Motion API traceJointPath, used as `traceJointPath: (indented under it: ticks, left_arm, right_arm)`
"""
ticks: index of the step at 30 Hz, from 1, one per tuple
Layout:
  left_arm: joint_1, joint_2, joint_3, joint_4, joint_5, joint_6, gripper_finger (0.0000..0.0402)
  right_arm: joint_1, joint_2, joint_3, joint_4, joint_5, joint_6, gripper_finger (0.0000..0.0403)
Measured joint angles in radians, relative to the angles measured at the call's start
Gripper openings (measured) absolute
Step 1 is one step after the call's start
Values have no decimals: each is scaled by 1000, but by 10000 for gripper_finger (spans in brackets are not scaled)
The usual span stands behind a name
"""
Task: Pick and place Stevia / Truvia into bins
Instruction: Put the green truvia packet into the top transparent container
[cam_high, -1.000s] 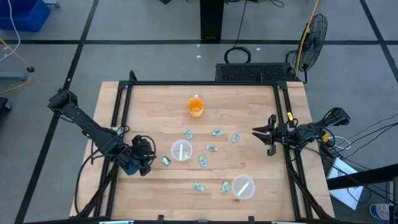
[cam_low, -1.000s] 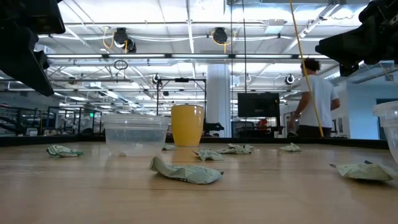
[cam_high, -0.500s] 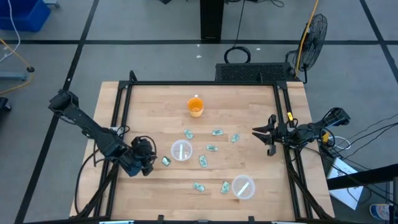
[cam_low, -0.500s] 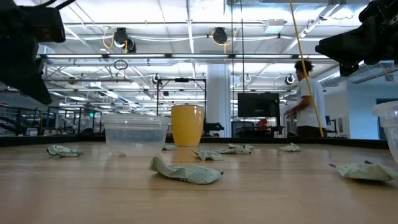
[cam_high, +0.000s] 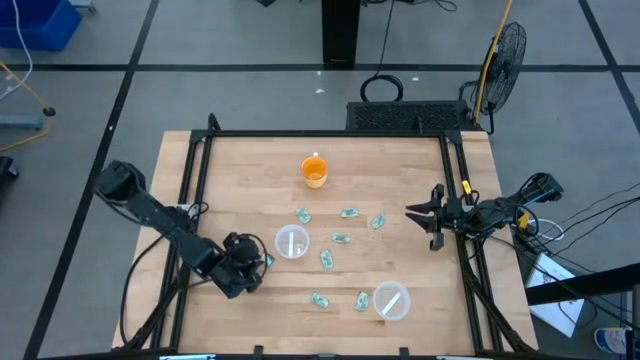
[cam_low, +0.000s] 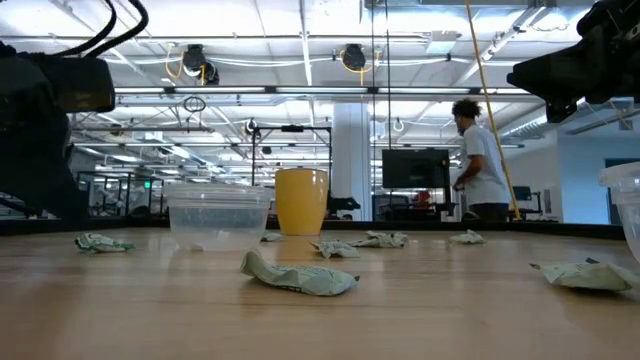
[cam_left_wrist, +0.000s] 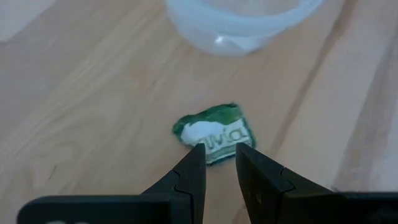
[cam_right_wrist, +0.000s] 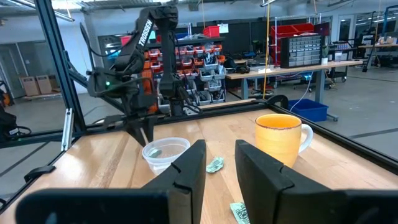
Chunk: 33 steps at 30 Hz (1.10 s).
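Note:
Several pale green and white Truvia packets lie flat on the wooden table, among them one (cam_high: 267, 259) (cam_left_wrist: 214, 135) left of the clear cup (cam_high: 291, 242) (cam_left_wrist: 239, 25). A second clear cup (cam_high: 391, 300) stands near the table's near right. My left gripper (cam_high: 252, 266) (cam_left_wrist: 219, 155) points down over that left packet, slightly open, its fingertips at the packet's edge. My right gripper (cam_high: 412, 212) (cam_right_wrist: 214, 152) hovers open at the table's right edge, holding nothing. My left gripper stands from above with its two fingertips (cam_left_wrist: 198, 155) on either side of the edge of the Truvia packet (cam_left_wrist: 217, 149), which lies flat on the table. Whether the fingertips touch it, I cannot tell.
An orange cup (cam_high: 314, 171) (cam_low: 301, 201) stands toward the far edge. Other packets (cam_high: 341, 238) (cam_high: 319, 299) (cam_low: 300, 275) are scattered between and around the cups. A black frame (cam_high: 320, 134) borders the table. A person (cam_low: 480, 160) walks in the room behind.
My left gripper has moved toward the table's near edge and rightward, and down, ending over the packet left of the clear cup. The packets and cups have stayed put. The person in the background has walked leftward.

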Motion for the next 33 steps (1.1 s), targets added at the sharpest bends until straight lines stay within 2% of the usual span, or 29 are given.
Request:
traceJointPath:
  ticks: [8,15,18,21,25,28,33]
  left_arm:
    - [51,39,-1,-9,-9,-3,93]
    - [87,47,-1,-15,18,63,91]
    - [86,47,-1,-12,23,87,66]
    - [85,47,-1,-11,26,99,16]
    - [72,47,6,12,22,123,6]
    - [53,47,53,15,21,196,4]
    - [38,47,208,-28,2,313,3]
  right_arm:
    - [0,0,0,0,0,0,82]
    - [0,0,0,0,0,0,82]
    - [0,0,0,0,0,0,82]
    - [0,0,0,0,0,0,82]
    - [0,0,0,1,0,0,82]
    - [0,0,0,1,0,0,82]
    - [0,0,0,1,0,0,82]
